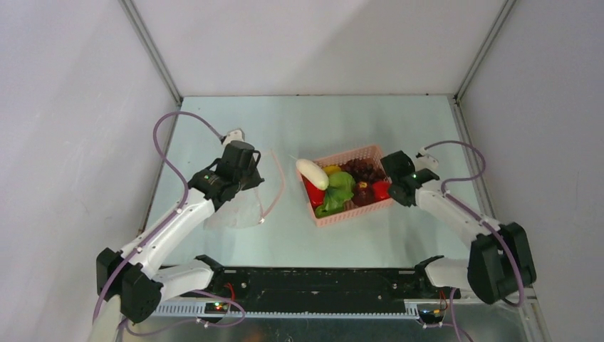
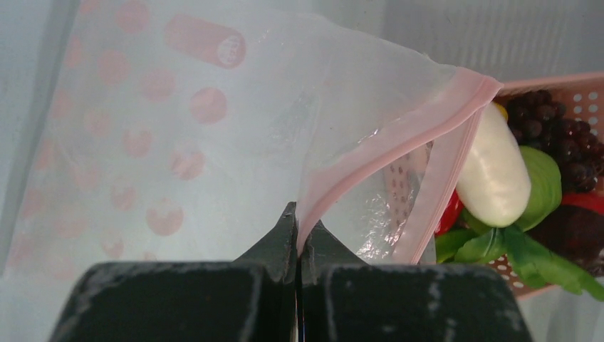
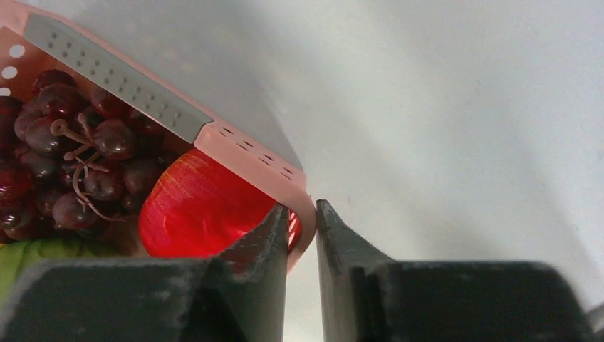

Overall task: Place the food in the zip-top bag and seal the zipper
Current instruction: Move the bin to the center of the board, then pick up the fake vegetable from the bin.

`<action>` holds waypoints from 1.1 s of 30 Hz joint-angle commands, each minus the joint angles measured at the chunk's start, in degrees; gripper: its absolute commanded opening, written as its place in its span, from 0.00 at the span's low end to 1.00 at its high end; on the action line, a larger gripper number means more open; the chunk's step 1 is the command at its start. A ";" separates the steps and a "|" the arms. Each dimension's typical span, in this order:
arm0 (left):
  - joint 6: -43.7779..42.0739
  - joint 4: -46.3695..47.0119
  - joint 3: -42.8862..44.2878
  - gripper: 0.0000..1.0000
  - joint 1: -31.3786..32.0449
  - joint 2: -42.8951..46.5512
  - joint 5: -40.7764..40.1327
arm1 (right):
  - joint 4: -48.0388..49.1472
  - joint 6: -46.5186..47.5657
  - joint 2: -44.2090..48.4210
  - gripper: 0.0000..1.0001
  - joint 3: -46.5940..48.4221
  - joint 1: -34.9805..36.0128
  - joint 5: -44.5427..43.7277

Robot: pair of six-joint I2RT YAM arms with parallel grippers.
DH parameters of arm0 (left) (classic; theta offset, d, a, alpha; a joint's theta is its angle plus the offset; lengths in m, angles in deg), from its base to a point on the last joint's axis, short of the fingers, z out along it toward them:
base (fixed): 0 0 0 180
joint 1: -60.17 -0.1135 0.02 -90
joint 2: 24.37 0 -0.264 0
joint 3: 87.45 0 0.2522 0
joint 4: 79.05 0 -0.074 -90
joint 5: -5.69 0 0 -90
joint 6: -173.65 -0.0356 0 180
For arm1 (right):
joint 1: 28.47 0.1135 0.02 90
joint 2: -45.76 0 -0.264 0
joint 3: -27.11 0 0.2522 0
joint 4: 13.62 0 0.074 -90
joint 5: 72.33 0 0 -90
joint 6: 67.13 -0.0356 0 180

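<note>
Black fingers of the left pincer (image 2: 299, 226) are clenched on the narrow pale-pink zipper strip (image 2: 399, 139) of the thin transparent pink-dotted zip-top bag (image 2: 178, 142), whose mouth gapes just beyond the tips. The right pincer (image 3: 300, 214) grasps the corner wall of the pink slatted plastic basket (image 3: 242, 153), one finger inside beside the round red toy piece (image 3: 199, 214), one outside. All the toy food (image 1: 342, 187) lies in that basket, none in the bag. Loading seems not yet begun; next the right pincer must release the wall and take a piece.
</note>
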 commanded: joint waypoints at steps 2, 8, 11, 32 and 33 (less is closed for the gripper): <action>-0.54 0.68 1.01 0.00 0.86 0.44 1.57 | -8.00 -0.20 8.58 0.54 -2.23 0.84 -0.56; -0.41 1.93 0.97 0.00 1.16 0.32 2.49 | -0.78 11.24 20.14 0.92 -1.91 2.30 0.95; -0.60 2.51 0.84 0.00 1.16 0.15 2.39 | 7.04 20.26 26.63 0.93 -2.13 7.08 4.30; -0.71 3.26 -1.68 0.00 1.16 1.96 2.86 | 21.83 44.72 -3.27 0.73 10.00 29.35 23.94; -0.71 3.55 -1.77 0.00 1.16 2.00 2.88 | 20.84 44.55 -3.59 0.72 10.03 29.55 22.73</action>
